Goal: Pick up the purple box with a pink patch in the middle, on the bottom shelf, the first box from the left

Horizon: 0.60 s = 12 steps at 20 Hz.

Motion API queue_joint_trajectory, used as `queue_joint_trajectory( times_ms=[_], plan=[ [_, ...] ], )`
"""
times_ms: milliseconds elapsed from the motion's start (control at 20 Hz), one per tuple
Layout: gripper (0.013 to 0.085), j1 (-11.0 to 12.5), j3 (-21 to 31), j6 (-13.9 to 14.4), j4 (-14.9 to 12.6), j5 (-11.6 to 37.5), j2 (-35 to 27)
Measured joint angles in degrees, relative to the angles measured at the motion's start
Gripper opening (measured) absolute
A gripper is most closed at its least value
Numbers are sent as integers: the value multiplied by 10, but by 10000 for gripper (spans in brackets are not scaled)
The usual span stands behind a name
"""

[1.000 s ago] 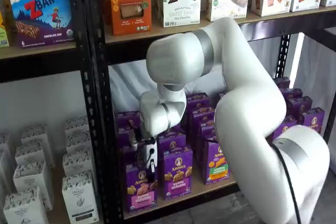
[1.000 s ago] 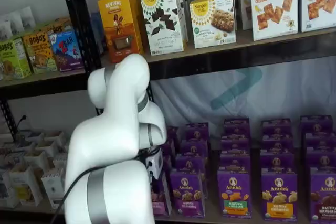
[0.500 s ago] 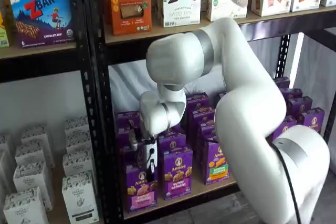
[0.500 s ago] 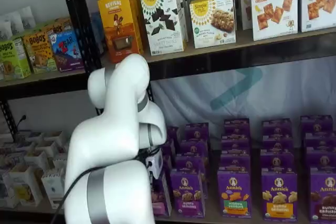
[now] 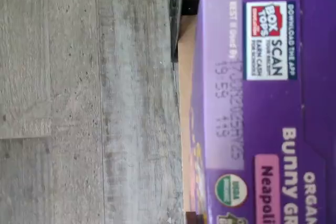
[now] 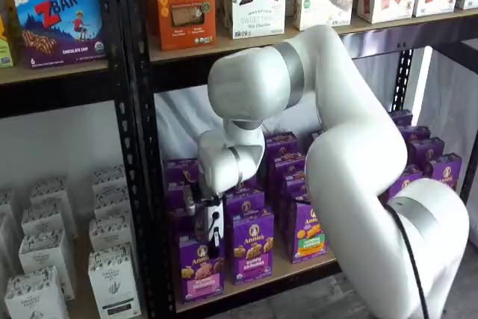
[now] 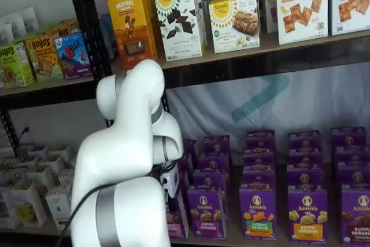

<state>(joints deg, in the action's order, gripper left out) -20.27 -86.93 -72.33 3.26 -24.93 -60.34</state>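
The purple box [image 6: 199,268] stands upright at the near edge of the bottom shelf [image 6: 258,280], leftmost in its row beside the black rack post. It looks like a light, stiff carton with slick printed faces that would dent if squeezed hard, so I'd take it across its narrow top. The gripper [image 6: 214,240] points straight down, its fingers lower than that top; I cannot tell whether it is open or touching.

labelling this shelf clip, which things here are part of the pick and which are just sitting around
Part of the job:
purple box, pink panel low on its front
bottom shelf
gripper, right at that box

Just sitting there:
green-panel purple carton
orange carton
ZBar box
white cartons
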Motion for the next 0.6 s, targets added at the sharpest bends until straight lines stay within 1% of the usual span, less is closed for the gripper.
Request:
queue_joint_trajectory(
  times_ms=[100,350,600],
  plan=[
    [250,-1,1,-3,4,1,1],
    [250,-1,7,6,-5,0,5],
    [250,-4,44,5,-2,13,29]
  ],
)
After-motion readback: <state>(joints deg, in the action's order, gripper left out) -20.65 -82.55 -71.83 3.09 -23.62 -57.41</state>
